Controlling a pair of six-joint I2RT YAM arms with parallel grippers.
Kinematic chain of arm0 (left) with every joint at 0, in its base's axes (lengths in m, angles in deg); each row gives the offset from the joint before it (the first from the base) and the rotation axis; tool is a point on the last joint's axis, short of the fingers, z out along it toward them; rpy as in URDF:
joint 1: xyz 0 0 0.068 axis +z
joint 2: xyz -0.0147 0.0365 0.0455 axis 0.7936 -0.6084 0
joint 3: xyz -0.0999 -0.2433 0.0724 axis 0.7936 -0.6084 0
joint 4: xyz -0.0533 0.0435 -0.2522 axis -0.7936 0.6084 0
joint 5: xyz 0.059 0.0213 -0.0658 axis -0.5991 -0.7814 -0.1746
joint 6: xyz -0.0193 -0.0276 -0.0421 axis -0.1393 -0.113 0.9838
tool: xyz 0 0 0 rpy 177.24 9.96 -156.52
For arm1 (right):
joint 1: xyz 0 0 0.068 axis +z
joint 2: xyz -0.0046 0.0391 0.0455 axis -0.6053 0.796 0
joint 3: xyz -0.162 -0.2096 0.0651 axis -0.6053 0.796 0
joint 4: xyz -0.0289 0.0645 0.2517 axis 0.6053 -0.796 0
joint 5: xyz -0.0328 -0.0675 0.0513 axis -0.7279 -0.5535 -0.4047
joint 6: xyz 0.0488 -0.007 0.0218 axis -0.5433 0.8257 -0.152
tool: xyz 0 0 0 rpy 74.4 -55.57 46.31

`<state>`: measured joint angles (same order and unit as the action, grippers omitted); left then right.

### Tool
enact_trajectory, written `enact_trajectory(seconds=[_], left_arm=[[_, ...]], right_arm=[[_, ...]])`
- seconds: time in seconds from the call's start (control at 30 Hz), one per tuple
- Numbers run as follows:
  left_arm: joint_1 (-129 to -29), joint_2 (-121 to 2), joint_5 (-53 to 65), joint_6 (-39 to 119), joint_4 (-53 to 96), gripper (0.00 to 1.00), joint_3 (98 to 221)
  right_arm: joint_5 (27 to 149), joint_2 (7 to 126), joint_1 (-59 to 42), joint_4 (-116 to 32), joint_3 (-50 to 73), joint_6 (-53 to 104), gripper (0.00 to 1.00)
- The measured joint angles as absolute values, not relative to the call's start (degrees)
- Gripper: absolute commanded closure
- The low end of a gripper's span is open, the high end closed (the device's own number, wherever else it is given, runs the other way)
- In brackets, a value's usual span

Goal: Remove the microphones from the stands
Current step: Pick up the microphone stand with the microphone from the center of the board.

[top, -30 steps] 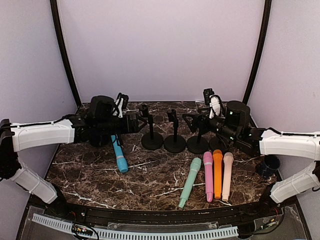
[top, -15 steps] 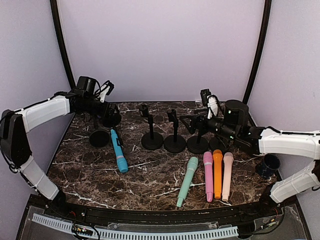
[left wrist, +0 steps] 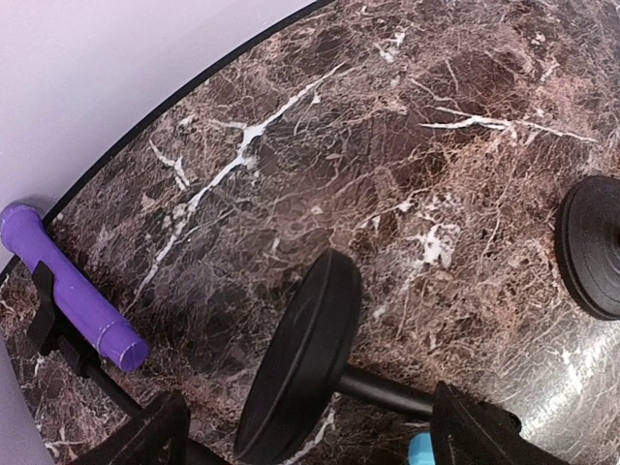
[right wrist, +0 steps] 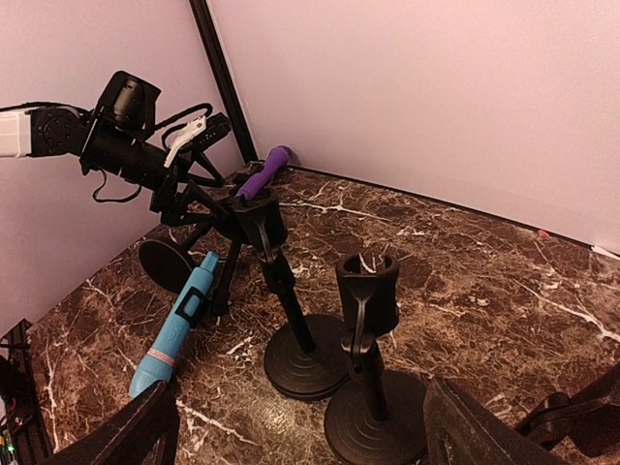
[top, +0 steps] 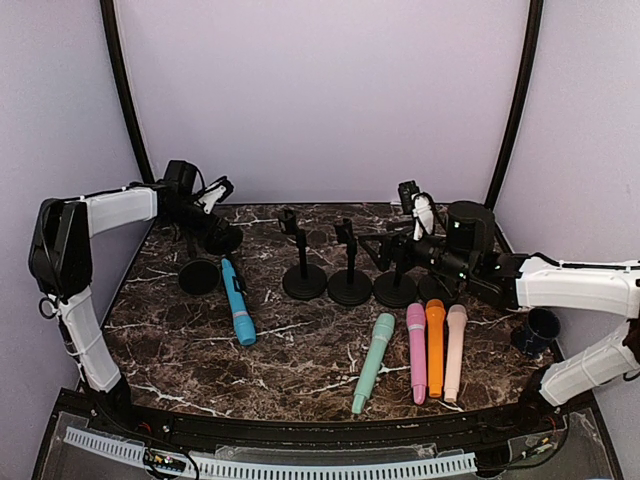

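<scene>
Change | left claw [left wrist: 312,436] open, swung back to rear-left corner | right claw [right wrist: 302,428] open, barely moved

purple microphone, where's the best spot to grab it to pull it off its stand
Take the purple microphone on the bare stretch between the black clip and its flat end. Bring the left end effector in from the side away from the wall, closing across the round body; the wall is close behind it.
</scene>
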<state>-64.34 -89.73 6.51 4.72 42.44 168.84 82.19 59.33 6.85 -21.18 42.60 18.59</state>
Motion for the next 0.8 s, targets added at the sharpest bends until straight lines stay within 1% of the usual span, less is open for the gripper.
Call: enact_trajectory(seconds=[0.03, 0.07, 0.1, 0.13, 0.2, 0.33, 0.4, 0.47, 0.57, 0.73, 0.8], left_arm=[[-63.99, -89.99, 6.66, 4.39, 42.44, 0.2, 168.84], [-63.75, -90.21, 6.8, 4.02, 42.39, 0.26, 168.84], [-63.44, -90.39, 6.84, 3.69, 42.39, 0.29, 168.84], [-63.24, -90.52, 7.01, 3.58, 42.39, 0.35, 168.84], [-62.94, -90.84, 7.52, 2.75, 42.26, 0.39, 168.84], [-62.92, -91.96, 8.22, 2.03, 42.2, 0.37, 168.84], [-62.92, -92.62, 8.33, 1.88, 42.09, 0.37, 168.84], [-62.92, -93.27, 8.33, 1.77, 41.87, 0.4, 168.84], [-62.92, -94.06, 8.28, 1.79, 41.54, 0.49, 168.84], [-62.79, -94.49, 8.44, 1.2, 40.77, 0.59, 168.84], [-62.65, -94.49, 8.74, 0.89, 40.47, 0.64, 168.8]], right_arm=[[82.17, 59.33, 6.85, -21.29, 42.62, 18.59, 0.11], [82.17, 59.35, 6.87, -21.44, 42.6, 18.62, 0.11], [82.17, 59.37, 6.87, -21.57, 42.6, 18.59, 0.11], [82.17, 59.39, 6.85, -21.62, 42.6, 18.59, 0.11], [82.21, 59.61, 6.85, -21.62, 42.6, 18.59, 0.12], [82.47, 60.16, 6.87, -21.68, 42.6, 18.55, 0.12], [82.65, 60.2, 6.85, -21.73, 42.6, 18.55, 0.12], [82.84, 60.2, 6.85, -21.7, 42.6, 18.53, 0.12], [83.0, 60.2, 6.85, -21.77, 42.6, 18.53, 0.12], [83.0, 60.18, 6.87, -21.86, 42.6, 18.53, 0.12], [83.0, 60.18, 6.85, -21.86, 42.6, 18.53, 0.12]])
